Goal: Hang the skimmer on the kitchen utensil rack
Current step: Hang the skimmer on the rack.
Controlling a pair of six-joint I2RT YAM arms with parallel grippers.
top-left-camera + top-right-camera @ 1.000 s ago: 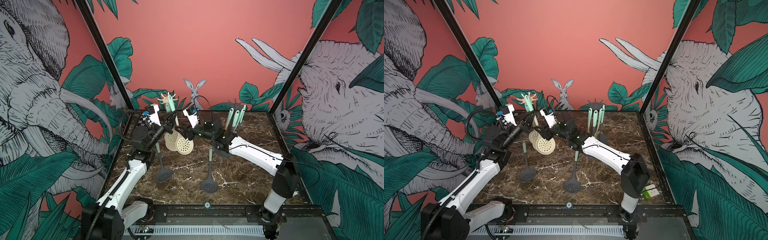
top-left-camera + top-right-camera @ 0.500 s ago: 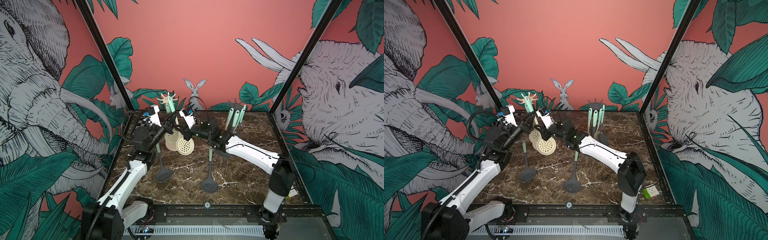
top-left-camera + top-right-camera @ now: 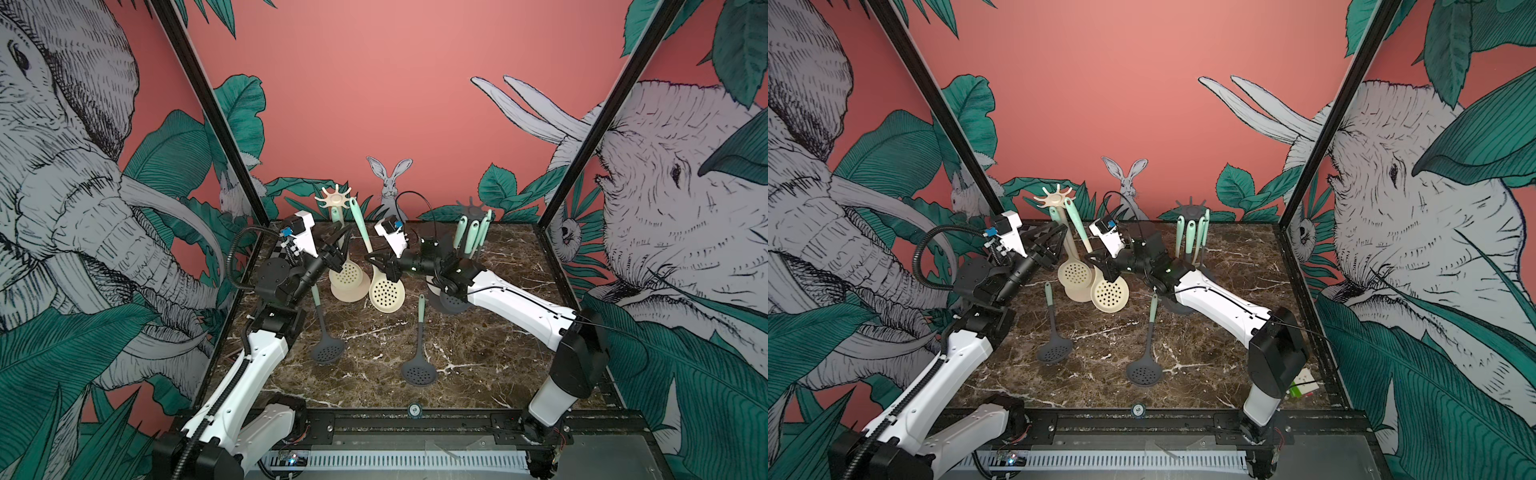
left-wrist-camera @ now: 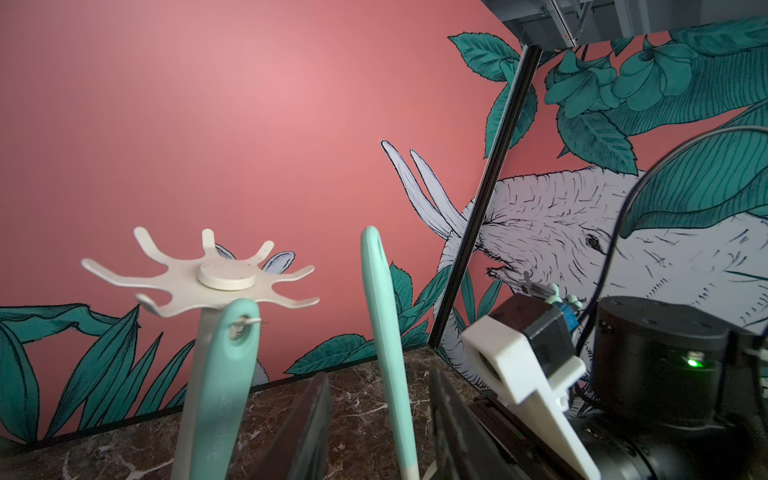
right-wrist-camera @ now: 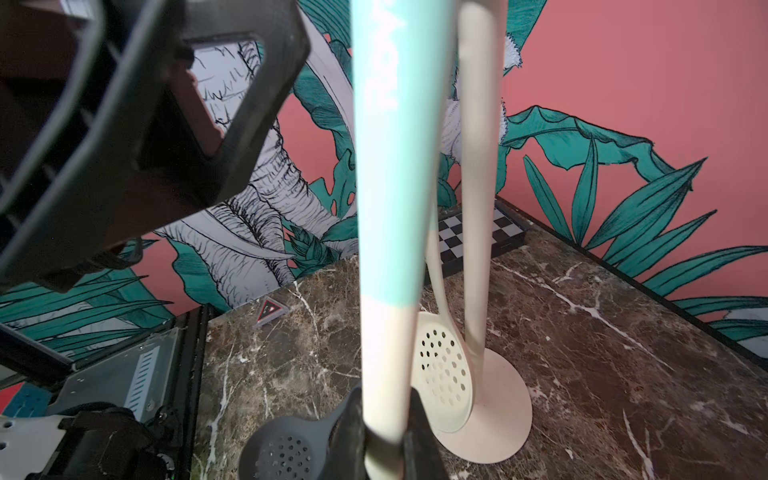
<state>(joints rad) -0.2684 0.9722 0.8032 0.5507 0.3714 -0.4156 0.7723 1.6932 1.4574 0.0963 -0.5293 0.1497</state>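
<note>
Skimmer — matt cream plastic, smooth mint handle; tabletop — glossy veined marble.

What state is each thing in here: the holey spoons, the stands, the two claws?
cream rack: upright, one skimmer hung.
hung cream skimmer: on a hook.
held cream skimmer: upright beside the cream rack, unhooked.
right gripper: shut on held cream skimmer.
left gripper: open, just clear of its handle.
left dark skimmer: flat on table.
right dark skimmer: flat on table.
dark rack: upright, utensils hanging.
</note>
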